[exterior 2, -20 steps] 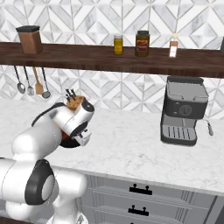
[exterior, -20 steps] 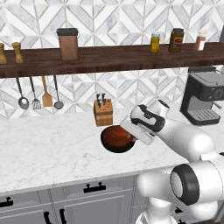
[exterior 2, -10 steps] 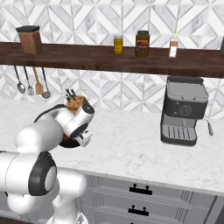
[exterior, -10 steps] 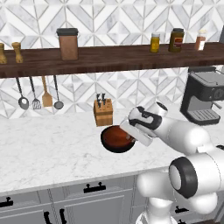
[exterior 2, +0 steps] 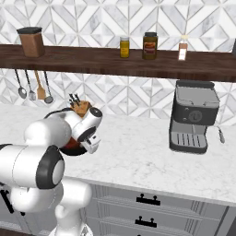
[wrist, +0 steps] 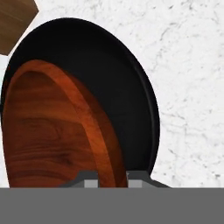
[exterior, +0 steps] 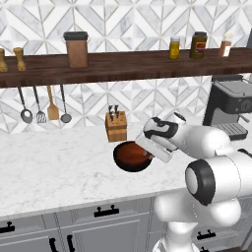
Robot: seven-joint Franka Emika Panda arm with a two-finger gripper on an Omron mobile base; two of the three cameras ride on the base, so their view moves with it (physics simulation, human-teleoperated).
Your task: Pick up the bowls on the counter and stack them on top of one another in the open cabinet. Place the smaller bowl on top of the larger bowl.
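Hand point(wrist: 112, 177) beside knife block point(exterior: 116, 126)

The wooden knife block point(exterior: 116, 126) stands just behind the glossy black bowl point(exterior: 123, 158), blocking rear access. White marble counter point(exterior: 54, 162) lies bare to its left and front. On the dark wooden shelf point(exterior: 123, 65), room stands open between the brown canister point(exterior: 76, 49) and the yellow jar point(exterior: 174, 48).

Even, bright, shadeless rendered light falls across all views, with soft sheen on the robot's white shells and slightly soft, low-resolution edges in the close hand view.
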